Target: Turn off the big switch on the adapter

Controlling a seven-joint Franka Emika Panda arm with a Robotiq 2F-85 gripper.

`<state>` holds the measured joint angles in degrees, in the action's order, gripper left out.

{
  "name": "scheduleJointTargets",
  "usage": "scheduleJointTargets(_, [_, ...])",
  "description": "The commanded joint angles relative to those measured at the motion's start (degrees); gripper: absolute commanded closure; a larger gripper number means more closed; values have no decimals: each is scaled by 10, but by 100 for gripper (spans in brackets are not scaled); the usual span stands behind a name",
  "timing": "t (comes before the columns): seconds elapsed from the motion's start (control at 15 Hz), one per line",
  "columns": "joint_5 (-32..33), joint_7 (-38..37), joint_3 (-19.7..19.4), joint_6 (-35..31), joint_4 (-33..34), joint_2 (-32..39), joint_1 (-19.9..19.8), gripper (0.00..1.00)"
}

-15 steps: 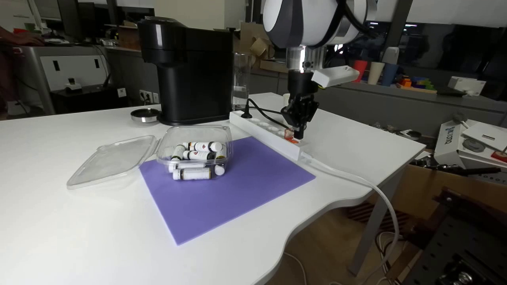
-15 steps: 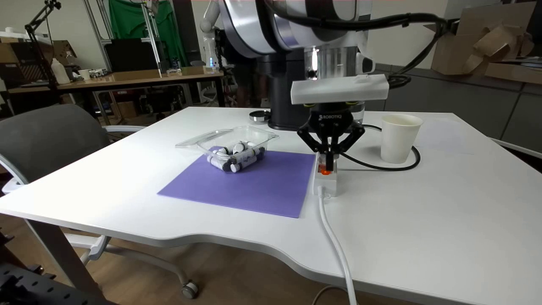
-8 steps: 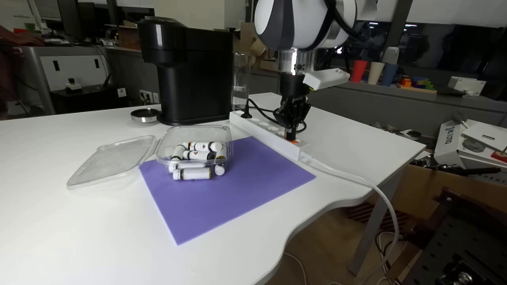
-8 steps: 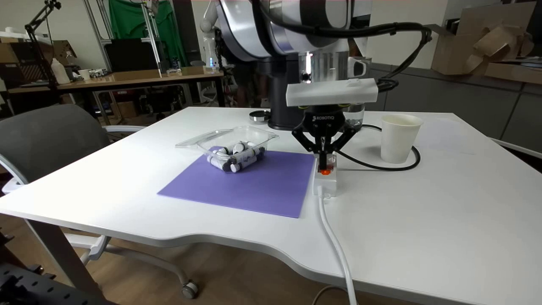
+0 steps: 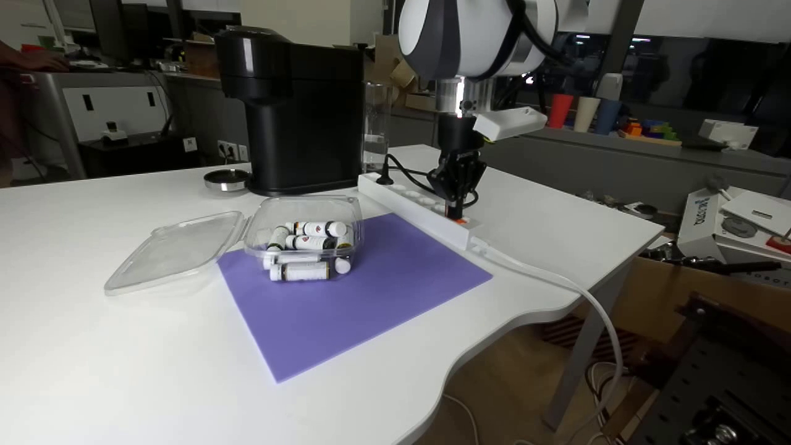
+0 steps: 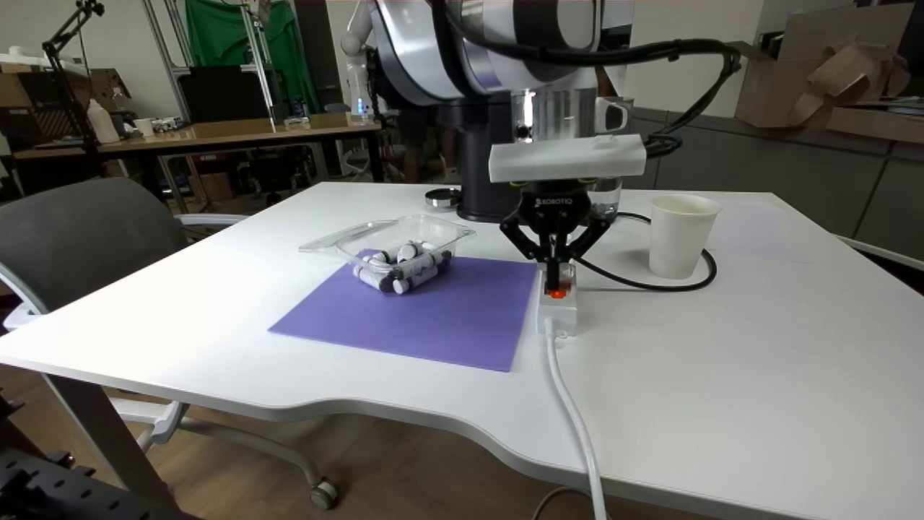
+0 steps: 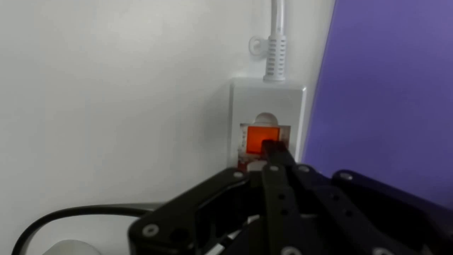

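Note:
The adapter is a long white power strip [image 5: 432, 222] on the white table; its cable end also shows in an exterior view [image 6: 557, 316] and the wrist view [image 7: 269, 97]. The big switch [image 7: 255, 136] is a red-orange square near that end, seen also in an exterior view [image 6: 557, 294]. My gripper [image 7: 273, 143] points down, shut, with nothing between the fingers. Its fingertips cover the switch's lower right corner in the wrist view and seem to rest on it. In both exterior views the gripper [image 5: 454, 215] [image 6: 554, 284] stands upright over the switch.
A purple mat [image 5: 371, 296] lies beside the strip. An open clear box [image 5: 303, 232] of small bottles stands on it. A black coffee machine [image 5: 303, 117] stands behind. A white cup [image 6: 680, 238] and a black cable [image 6: 650, 287] lie on the strip's other side.
My gripper has moved left in both exterior views, onto the switch, and has then nearly stopped. The strip's cable end has shifted very slightly right in an exterior view. The gripper stays shut.

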<state>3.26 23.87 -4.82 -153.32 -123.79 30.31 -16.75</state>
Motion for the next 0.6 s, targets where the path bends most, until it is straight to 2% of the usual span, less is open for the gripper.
scheduleJointTargets(0.0, [20,-58,-25,-54,-8,33,21,100])
scheduleJointTargets(0.2, [10,-92,-33,-89,-23,43,27,100])
scheduleJointTargets(0.27, [-6,-96,-25,-87,-28,46,17,100])
scheduleJointTargets(0.53, [-67,-59,24,-10,-28,32,-32,100])
